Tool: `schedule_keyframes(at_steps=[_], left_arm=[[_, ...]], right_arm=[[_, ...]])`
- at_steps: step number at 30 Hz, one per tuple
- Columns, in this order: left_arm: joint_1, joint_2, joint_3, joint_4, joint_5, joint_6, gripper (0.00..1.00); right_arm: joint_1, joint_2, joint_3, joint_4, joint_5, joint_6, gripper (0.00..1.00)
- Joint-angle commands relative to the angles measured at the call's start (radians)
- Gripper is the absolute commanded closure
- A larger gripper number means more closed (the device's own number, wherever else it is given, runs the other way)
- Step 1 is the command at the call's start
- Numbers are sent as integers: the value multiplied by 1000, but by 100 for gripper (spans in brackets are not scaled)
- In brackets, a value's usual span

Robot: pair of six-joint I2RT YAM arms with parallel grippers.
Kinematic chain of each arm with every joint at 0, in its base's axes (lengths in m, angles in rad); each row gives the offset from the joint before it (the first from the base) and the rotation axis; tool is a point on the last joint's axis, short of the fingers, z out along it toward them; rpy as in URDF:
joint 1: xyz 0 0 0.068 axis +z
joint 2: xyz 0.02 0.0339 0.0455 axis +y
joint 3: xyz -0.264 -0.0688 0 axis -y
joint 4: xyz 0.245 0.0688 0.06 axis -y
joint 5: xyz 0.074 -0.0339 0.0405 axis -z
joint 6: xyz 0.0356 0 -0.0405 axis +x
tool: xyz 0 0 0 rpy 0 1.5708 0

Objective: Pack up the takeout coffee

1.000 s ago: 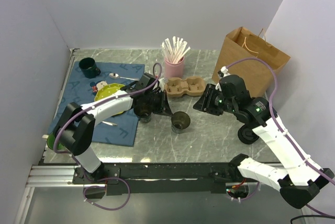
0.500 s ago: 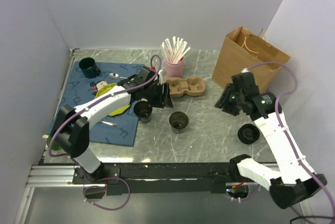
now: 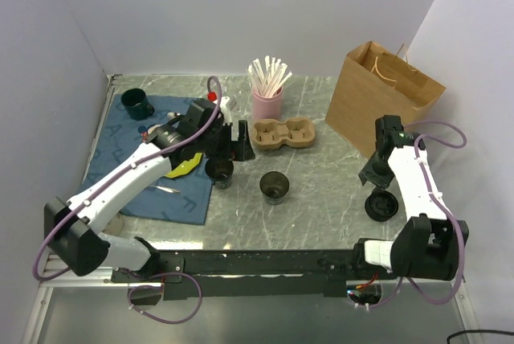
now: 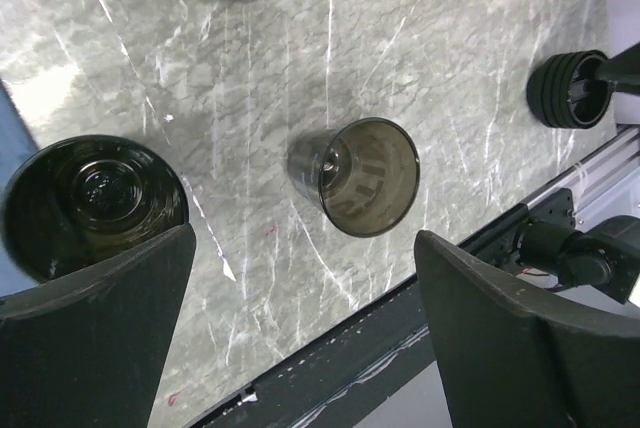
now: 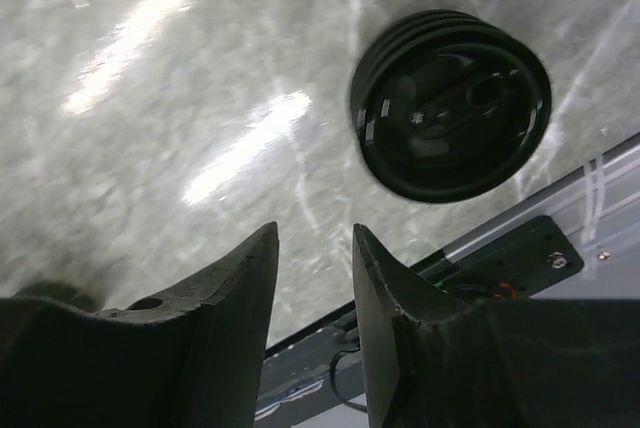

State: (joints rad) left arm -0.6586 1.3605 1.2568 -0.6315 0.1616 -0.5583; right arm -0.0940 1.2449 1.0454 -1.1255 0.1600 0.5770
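Two dark empty cups stand upright on the marble table, one (image 3: 218, 170) at the blue mat's edge and one (image 3: 275, 186) to its right; both show in the left wrist view, the mat-side cup (image 4: 95, 198) and the right cup (image 4: 365, 183). My left gripper (image 3: 238, 143) hangs above and between them, wide open (image 4: 305, 238) and empty. The cardboard cup carrier (image 3: 281, 133) lies behind it. A stack of black lids (image 3: 381, 205) sits at the right; my right gripper (image 3: 373, 178) hovers just beside it, jaws narrowly parted (image 5: 312, 233) and empty, the lids (image 5: 450, 118) ahead of the fingertips. The paper bag (image 3: 384, 103) stands open at back right.
A pink holder of wooden stirrers (image 3: 267, 93) stands behind the carrier. On the blue mat (image 3: 152, 175) lie a green mug (image 3: 136, 104), a spoon (image 3: 185, 117) and a green plate (image 3: 165, 145). The table's front rail (image 3: 265, 262) runs just below the lids.
My left gripper has opened wide and drawn up and back from the cups. The right arm has swung right and down to the lid stack.
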Motion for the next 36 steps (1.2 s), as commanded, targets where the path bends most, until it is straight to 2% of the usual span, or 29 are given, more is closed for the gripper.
schedule_keyframes(at_steps=[1, 6, 12, 22, 26, 36], left_arm=[[-3, -73, -7, -7, -37, 34, 3], [-1, -57, -17, 7, -66, 52, 3], [-1, -11, 6, -19, -71, 54, 3], [-1, 19, 39, -30, -85, 58, 3], [-1, 25, 38, -28, -79, 55, 3], [-1, 34, 56, -39, -82, 61, 3]], right_arm=[[-73, 5, -44, 81, 38, -51, 57], [-110, 50, -91, 144, 56, -77, 58], [-159, 106, -124, 246, 3, -117, 59], [-162, 142, -134, 285, 13, -120, 61], [-164, 159, -133, 290, 18, -120, 65], [-165, 165, -143, 286, 18, -105, 66]])
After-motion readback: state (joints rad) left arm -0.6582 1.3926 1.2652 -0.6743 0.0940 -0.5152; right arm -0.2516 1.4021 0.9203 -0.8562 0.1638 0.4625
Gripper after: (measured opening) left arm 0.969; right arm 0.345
